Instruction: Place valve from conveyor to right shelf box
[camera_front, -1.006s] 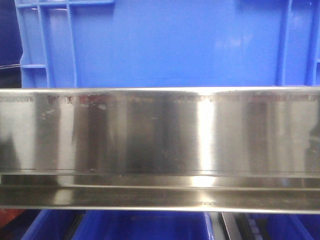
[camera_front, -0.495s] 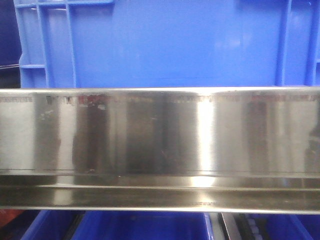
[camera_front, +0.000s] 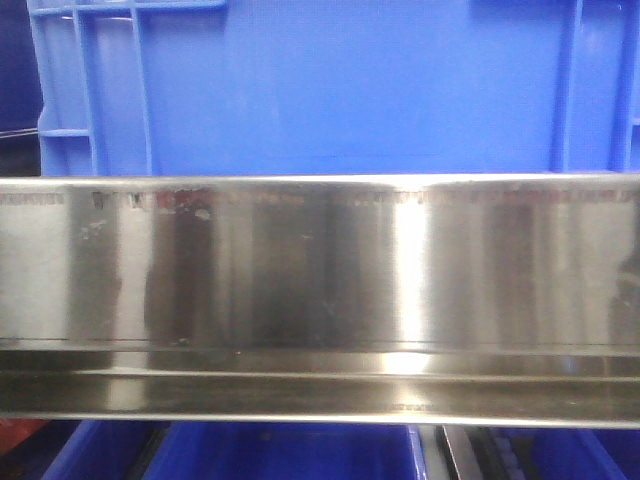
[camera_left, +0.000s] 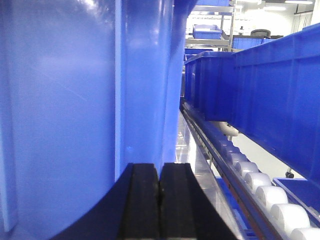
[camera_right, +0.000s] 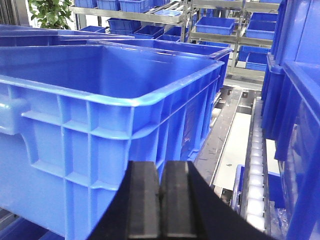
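Brushed steel right shelf (camera_front: 320, 270), smooth ribbed box (camera_front: 340, 90).

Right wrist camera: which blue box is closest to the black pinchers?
The big blue box right behind the shut right gripper. Its ribbed corner fills the left of the view, while some other blue boxes sit small on far shelves.

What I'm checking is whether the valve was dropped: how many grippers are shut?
2. The left gripper is shut beside a blue wall; the right gripper is shut before a blue box. No valve shows in either.
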